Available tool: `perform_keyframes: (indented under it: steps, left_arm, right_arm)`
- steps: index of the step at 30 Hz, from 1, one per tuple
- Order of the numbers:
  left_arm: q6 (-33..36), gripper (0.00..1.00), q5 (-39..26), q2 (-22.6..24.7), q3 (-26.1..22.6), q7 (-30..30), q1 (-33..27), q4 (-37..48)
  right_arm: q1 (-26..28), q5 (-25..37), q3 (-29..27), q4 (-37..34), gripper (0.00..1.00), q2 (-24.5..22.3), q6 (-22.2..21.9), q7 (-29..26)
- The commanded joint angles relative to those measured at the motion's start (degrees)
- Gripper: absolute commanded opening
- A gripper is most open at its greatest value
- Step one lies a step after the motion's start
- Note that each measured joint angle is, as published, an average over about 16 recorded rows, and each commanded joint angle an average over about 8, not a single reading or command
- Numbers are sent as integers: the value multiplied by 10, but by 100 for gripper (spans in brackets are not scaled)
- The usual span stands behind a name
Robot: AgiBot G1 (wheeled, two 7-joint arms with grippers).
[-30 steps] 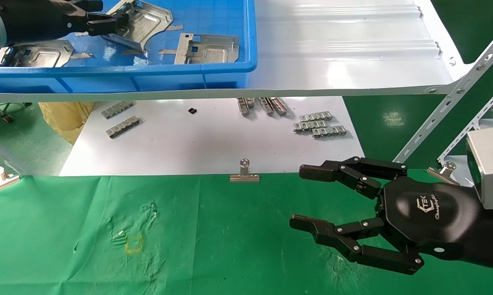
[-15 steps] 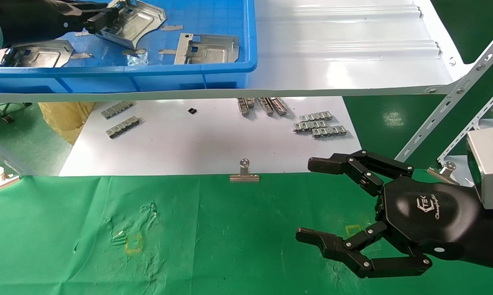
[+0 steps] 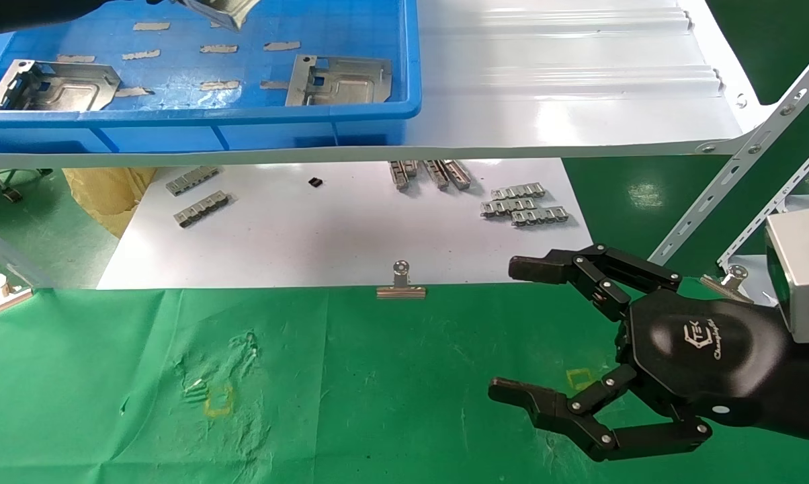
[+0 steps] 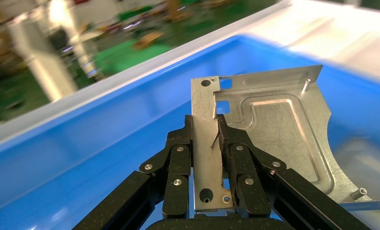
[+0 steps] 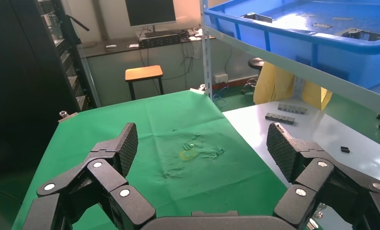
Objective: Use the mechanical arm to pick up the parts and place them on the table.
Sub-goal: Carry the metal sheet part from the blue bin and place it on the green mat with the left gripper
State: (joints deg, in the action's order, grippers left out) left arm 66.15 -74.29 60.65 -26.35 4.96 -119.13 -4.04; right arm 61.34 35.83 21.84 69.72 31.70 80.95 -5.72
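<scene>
**A:** One part (image 4: 269, 139) is clamped between the left gripper (image 4: 208, 143) fingers, pinched along its folded lip, with the curved edge sticking out past the fingertips. It hangs above the far middle of the blue bin (image 3: 377, 114); the head view catches only a corner of it at the top edge.

**B:** And the other parts?

**A:** Two lie flat on the bin floor, one (image 3: 55, 84) at the near left, one (image 3: 341, 74) near the right wall. The right gripper (image 3: 545, 336) hovers spread wide and empty over the right side of the table (image 3: 109, 403).

**B:** So how should the carry go?

**A:** My judgement: the grip sits on one narrow strip, so the plate could swing or slip. Lift straight up and hold it level until it is above the bin's rim, then bring it nearward without jerks.

**B:** Edges to mind?

**A:** The bin's near wall, then the front lip of the white shelf (image 3: 566, 87) the bin sits on. The table lies lower and nearer than both, so the part must pass out over that lip before it descends.

**B:** Room to land?

**A:** Plenty on the left and middle of the green cloth, around the yellow mark (image 3: 218, 401). The binder clip (image 3: 401, 286) at the cloth's far edge and the toothed strips (image 3: 525, 205) on the white sheet (image 3: 310, 242) are beyond it.
</scene>
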Motion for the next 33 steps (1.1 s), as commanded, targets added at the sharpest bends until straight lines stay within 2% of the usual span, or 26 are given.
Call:
perform_keyframes:
  steps: [1,7,11,15,22,26,33]
  left_arm:
    - [36,0,8,-5,5,8,-2,-7]
    - [194,0,27,-22,12,45,2,-32]
    - [250,0,39,-30,6,66,17,-66]
    - [261,0,69,-49,-14,72,53,-141]
    - [256,0,145,-122,-84,81,134,-295]
    - [251,0,142,-150,-127,119,161,-305]
    - [243,0,90,-165,-189,230,185,-251]
  right_arm:
    - [0,0,0,0,100,0,0,0]
    - [0,0,0,0,100,0,0,0]
    - [0,0,0,0,100,0,0,0]
    - [0,0,0,0,100,0,0,0]
    - [0,0,0,0,100,0,0,0]
    - [0,0,0,0,100,0,0,0]
    - [0,0,0,0,100,0,0,0]
